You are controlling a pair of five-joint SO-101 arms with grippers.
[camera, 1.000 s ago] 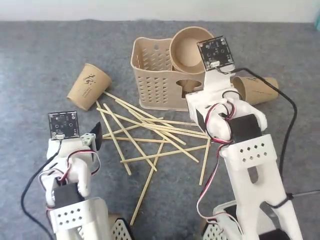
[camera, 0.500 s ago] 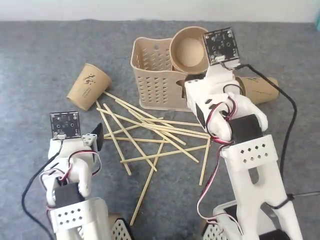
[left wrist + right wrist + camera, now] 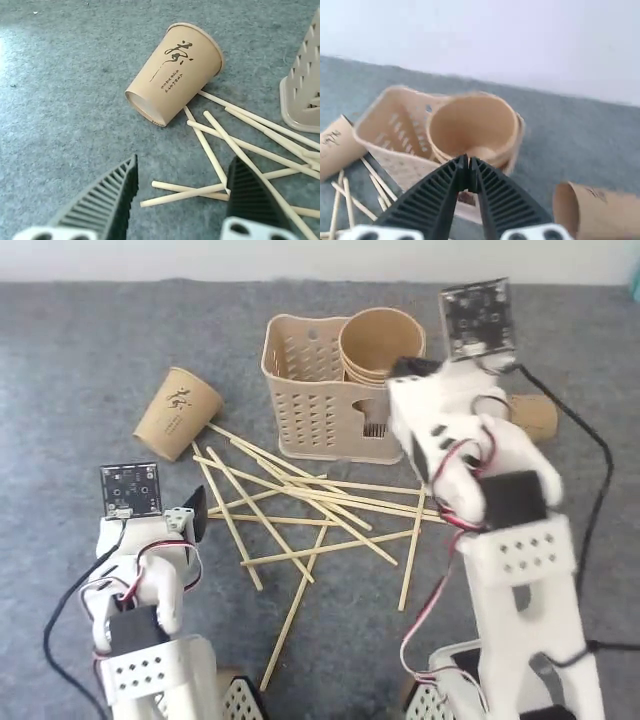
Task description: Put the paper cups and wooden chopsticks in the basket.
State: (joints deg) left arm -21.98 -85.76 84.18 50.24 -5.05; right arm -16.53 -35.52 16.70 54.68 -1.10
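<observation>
surface: grey felt mat [image 3: 80,360], fibrous, evenly lit | wall [image 3: 300,258]: plain white, meets the mat's far edge | light: soft

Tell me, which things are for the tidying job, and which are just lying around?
For the job:
- basket
- stacked cups standing in the basket
- tipped cup beside the chopsticks
- another tipped cup on the basket's other side
- wooden chopsticks scattered on the mat

Just there:
- grey mat
- pale wall behind
</observation>
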